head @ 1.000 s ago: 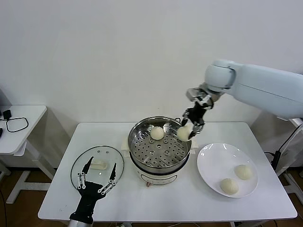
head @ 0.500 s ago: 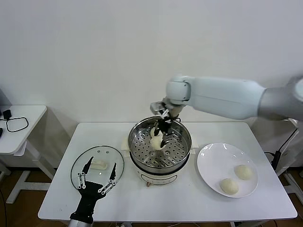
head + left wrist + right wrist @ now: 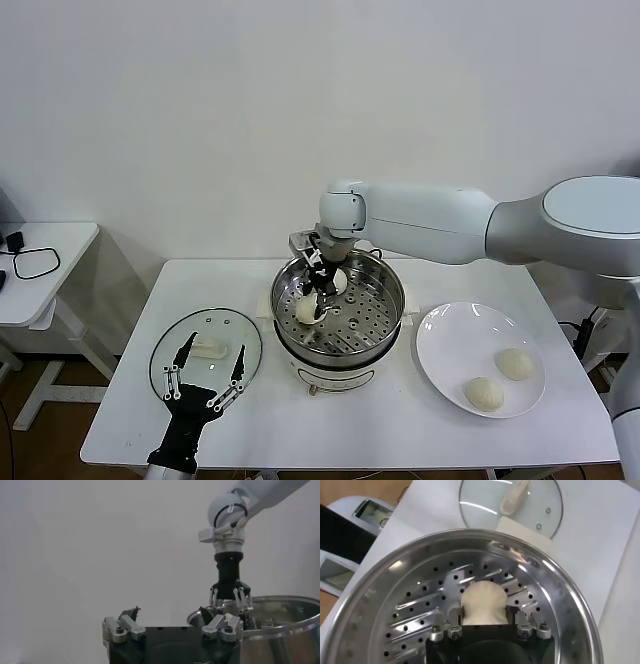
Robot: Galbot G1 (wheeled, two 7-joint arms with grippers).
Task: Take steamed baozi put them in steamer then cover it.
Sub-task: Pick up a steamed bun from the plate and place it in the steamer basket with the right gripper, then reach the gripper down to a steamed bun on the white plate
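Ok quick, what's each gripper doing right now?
Left gripper: open, empty, above the glass lid.
Right gripper: shut on a baozi, inside the steamer.

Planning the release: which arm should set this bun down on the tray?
Right. The right gripper is already shut on a bun inside the steamer; the left gripper hangs open over the cover.
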